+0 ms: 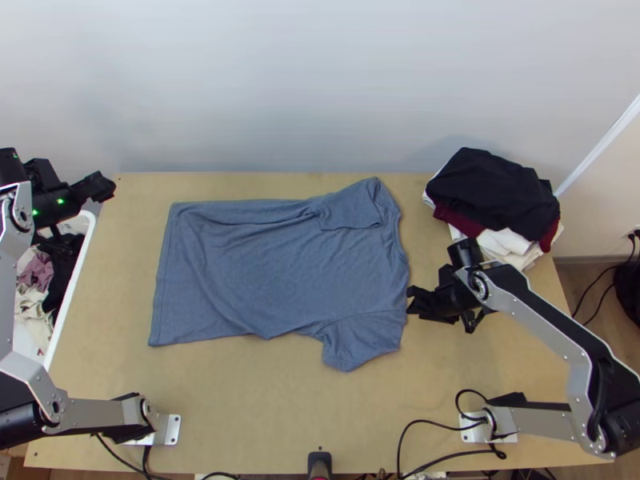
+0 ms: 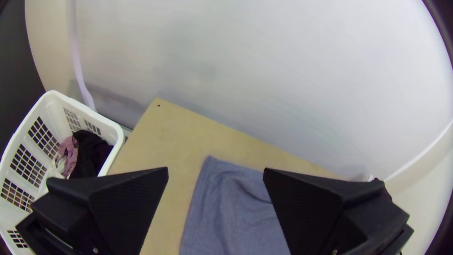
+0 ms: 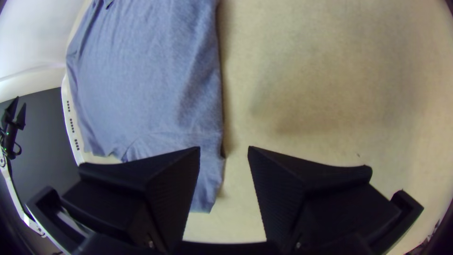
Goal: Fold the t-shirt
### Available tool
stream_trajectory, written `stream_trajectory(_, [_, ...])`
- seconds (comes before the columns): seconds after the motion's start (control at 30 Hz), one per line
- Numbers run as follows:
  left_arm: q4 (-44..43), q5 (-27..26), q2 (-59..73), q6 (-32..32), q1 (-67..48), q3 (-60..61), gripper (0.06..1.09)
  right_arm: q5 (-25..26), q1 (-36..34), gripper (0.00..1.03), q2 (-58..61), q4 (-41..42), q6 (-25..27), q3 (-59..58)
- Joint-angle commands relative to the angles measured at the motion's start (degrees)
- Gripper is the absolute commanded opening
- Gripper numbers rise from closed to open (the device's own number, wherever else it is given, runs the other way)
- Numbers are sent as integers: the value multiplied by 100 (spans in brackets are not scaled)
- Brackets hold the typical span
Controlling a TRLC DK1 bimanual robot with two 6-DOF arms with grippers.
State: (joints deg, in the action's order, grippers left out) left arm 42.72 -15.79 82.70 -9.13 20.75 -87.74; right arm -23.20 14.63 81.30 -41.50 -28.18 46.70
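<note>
A blue-grey t-shirt point(image 1: 280, 264) lies spread on the table, its hem toward the left and its collar side toward the right. The far sleeve point(image 1: 350, 206) lies folded in over the body; the near sleeve point(image 1: 364, 340) points out toward the front edge. My left gripper point(image 1: 100, 188) is above the table's far left corner, away from the shirt; in the left wrist view the left gripper point(image 2: 215, 174) is open and empty. Beside the shirt's collar edge is my right gripper point(image 1: 412, 301); in the right wrist view the right gripper point(image 3: 224, 153) stands open, nothing held, close to the shirt's edge.
A stack of folded clothes point(image 1: 496, 196), black on top, sits at the table's far right. At the left edge stands a white laundry basket point(image 2: 54, 101) with clothes inside. Black cables point(image 1: 432, 428) run along the near edge. Bare wood point(image 1: 264, 400) lies in front of the shirt.
</note>
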Motion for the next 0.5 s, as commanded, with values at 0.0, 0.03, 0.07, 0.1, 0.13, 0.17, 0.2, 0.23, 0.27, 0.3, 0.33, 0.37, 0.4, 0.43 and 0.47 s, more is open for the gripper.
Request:
stream_trajectory(0.0, [79, 76, -175, 60, 34, 91, 104, -53, 57, 47, 237, 151, 67, -161])
stream_trajectory(0.03, [96, 103, -175, 51, 34, 82, 104, -62, 57, 47, 290, 186, 59, -152])
stream_trajectory(0.07, [105, 111, -184, 51, 34, 82, 104, -71, 66, 47, 343, 186, 59, -152])
stream_trajectory(0.1, [105, 120, -192, 60, 34, 82, 104, -71, 84, 47, 387, 221, 59, -152])
stream_trajectory(0.13, [105, 129, -201, 60, 34, 82, 104, -71, 92, 47, 396, 274, 59, -161])
stream_trajectory(0.17, [114, 129, -210, 60, 34, 82, 104, -71, 110, 47, 413, 309, 50, -170])
stream_trajectory(0.2, [114, 138, -219, 60, 34, 82, 104, -71, 136, 47, 431, 344, 32, -170])
stream_trajectory(0.23, [114, 138, -219, 60, 34, 73, 104, -71, 163, 47, 466, 388, 24, -179])
stream_trajectory(0.27, [123, 138, -219, 60, 34, 73, 104, -71, 189, 47, 492, 423, 15, -187])
stream_trajectory(0.3, [131, 138, -228, 60, 34, 73, 104, -71, 207, 47, 510, 476, 15, -205])
stream_trajectory(0.33, [158, 147, -228, 60, 34, 65, 104, -79, 215, 47, 545, 528, -20, -214])
stream_trajectory(0.37, [158, 147, -236, 69, 34, 65, 104, -79, 242, 46, 580, 572, -29, -222])
stream_trajectory(0.4, [167, 155, -236, 78, 34, 65, 104, -79, 277, 41, 607, 643, -29, -231])
stream_trajectory(0.43, [167, 164, -245, 86, 34, 65, 104, -79, 294, 38, 615, 739, -73, -249])
stream_trajectory(0.47, [175, 164, -245, 86, 43, 65, 104, -79, 338, 36, 624, 845, -91, -266])
